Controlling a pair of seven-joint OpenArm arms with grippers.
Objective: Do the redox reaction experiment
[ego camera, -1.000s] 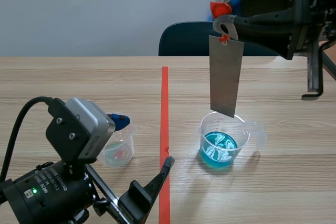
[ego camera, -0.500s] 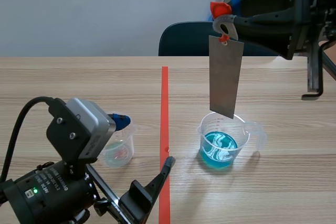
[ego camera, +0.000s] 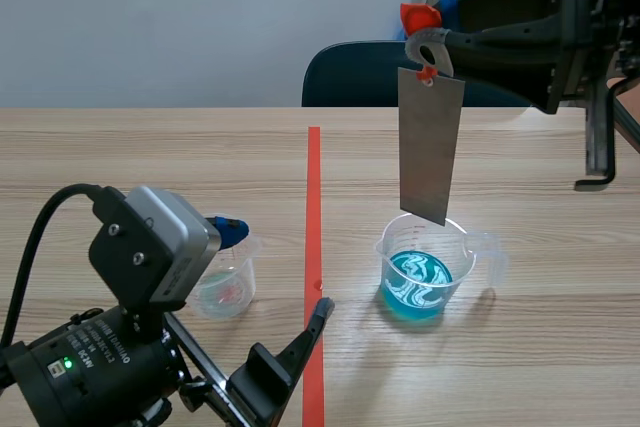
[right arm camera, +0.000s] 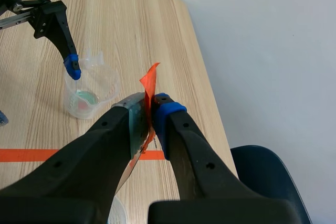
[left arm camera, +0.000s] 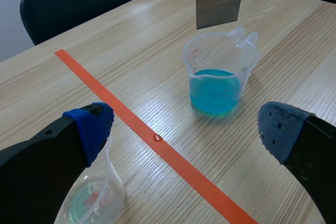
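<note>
The right claw (right arm camera: 150, 109) pinches an orange tab (ego camera: 420, 17) high over the surface (ego camera: 520, 347). From the tab a grey metal strip (ego camera: 431, 144) hangs upright, its lower edge just over the mouth of the beaker of blue liquid (ego camera: 424, 269) at its 6 o'clock. The left claw (left arm camera: 186, 129) is spread wide and low, one blue pad (left arm camera: 93, 124) at the rim of a small clear beaker (ego camera: 226, 285) standing at 9 o'clock from the blue one, across the orange-red tape line (ego camera: 314, 207).
</note>
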